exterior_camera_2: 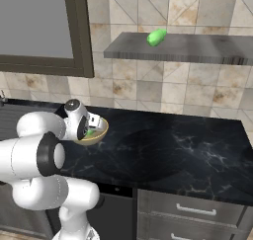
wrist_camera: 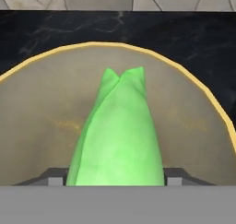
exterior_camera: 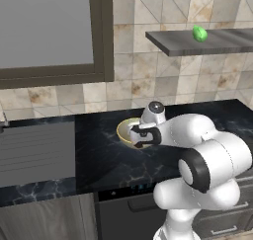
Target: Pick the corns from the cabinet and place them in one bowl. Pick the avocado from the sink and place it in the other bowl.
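My gripper (wrist_camera: pixel 115 177) is shut on one bright green corn (wrist_camera: pixel 119 135), which sticks out between the fingertips (wrist_camera: pixel 177 177). It hangs low over the inside of the pale yellow-tan bowl (wrist_camera: pixel 41 117). That bowl (exterior_camera: pixel 123 130) stands on the black counter, and the gripper (exterior_camera: pixel 140 138) reaches into it from the right. From the other side, the held corn (exterior_camera_2: pixel 90 133) shows just inside the bowl (exterior_camera_2: pixel 100 132). A second corn (exterior_camera: pixel 200 34) lies on the dark grey cabinet shelf (exterior_camera: pixel 227 44), seen also as the corn (exterior_camera_2: pixel 156 37) on the shelf (exterior_camera_2: pixel 197 49). The sink (exterior_camera: pixel 37 152) lies to the left. The avocado and the other bowl are out of view.
The black marble counter (exterior_camera_2: pixel 188 150) stretches to the right of the bowl. A dark-framed window (exterior_camera: pixel 101 36) hangs on the tiled wall above the sink. Grey drawers (exterior_camera_2: pixel 197 209) sit under the counter's front edge.
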Tool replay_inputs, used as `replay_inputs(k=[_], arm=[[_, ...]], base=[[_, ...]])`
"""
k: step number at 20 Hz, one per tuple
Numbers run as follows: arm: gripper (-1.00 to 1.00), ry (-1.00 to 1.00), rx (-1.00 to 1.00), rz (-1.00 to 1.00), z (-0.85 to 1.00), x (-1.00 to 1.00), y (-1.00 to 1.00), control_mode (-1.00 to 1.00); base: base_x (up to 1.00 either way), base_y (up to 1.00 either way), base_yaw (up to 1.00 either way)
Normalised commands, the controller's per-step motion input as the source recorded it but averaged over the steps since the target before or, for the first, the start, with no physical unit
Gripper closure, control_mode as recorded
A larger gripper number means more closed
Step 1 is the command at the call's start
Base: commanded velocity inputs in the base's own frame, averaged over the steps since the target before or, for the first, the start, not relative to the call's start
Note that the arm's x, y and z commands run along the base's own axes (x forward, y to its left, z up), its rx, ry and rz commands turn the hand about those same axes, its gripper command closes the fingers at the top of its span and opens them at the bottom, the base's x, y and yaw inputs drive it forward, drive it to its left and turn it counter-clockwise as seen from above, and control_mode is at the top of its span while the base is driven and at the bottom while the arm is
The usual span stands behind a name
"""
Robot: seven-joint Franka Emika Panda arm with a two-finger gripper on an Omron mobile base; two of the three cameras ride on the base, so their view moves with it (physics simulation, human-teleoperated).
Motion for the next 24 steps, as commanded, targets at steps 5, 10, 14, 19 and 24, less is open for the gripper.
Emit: replay_inputs(k=[5, 10, 14, 19, 24], arm=[[-1.0, 0.0, 0.0, 0.0, -0.02, 0.03, 0.0, -1.0], [-1.0, 0.04, 0.0, 0.0, 0.03, 0.0, 0.0, -1.0], [-1.0, 0.06, 0.0, -0.01, 0.56, 0.0, 0.0, -1.0], [-1.0, 0.03, 0.0, -0.01, 0.93, -0.28, 0.0, -1.0], [-1.0, -0.01, -0.04, -0.02, 0.65, -0.64, 0.02, -1.0]], base=[[0.0, 0.0, 0.0], [0.0, 0.0, 0.0], [0.0, 0.0, 0.0], [0.0, 0.0, 0.0], [0.0, 0.0, 0.0]])
